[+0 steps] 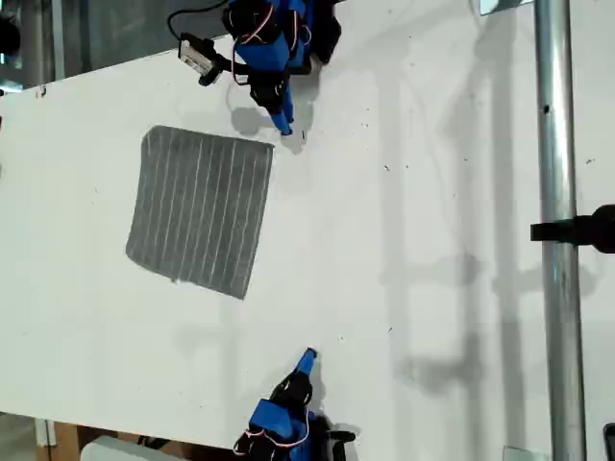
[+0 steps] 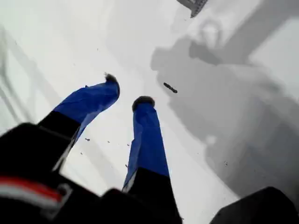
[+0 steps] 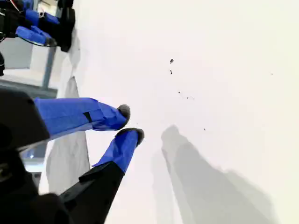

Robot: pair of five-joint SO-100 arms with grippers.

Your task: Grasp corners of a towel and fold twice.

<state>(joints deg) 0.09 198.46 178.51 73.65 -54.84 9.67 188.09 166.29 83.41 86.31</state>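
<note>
Step in hand: approach, before the first grasp. Towel (image 1: 200, 209) flat and unfolded on the white table (image 1: 413, 250), toward the exterior view's left, stripes running roughly top to bottom of that view. All four corners free, none lifted.

My first gripper (image 2: 126, 93): released, jaws clearly parted, nothing between them, bare table beneath. My second gripper (image 3: 131, 123): jaws parted only narrowly, also empty; far arm (image 3: 37, 28) visible beyond it. Pale grey patch beside the jaws there, too washed out to call cloth.

Exterior view: upper arm (image 1: 269, 67) with its tip just beside the towel's upper right corner (image 1: 267, 147); lower arm (image 1: 288, 403) well apart from the lower right corner (image 1: 240, 291). Cannot tell from the wrist views which arm is first.

Next move, as judged: bring each gripper down onto one right-hand corner, jaws wide enough to straddle the edge, pinch the cloth only, then carry both corners across to the opposite edge together. Lower arm has the longer reach to make.
</note>
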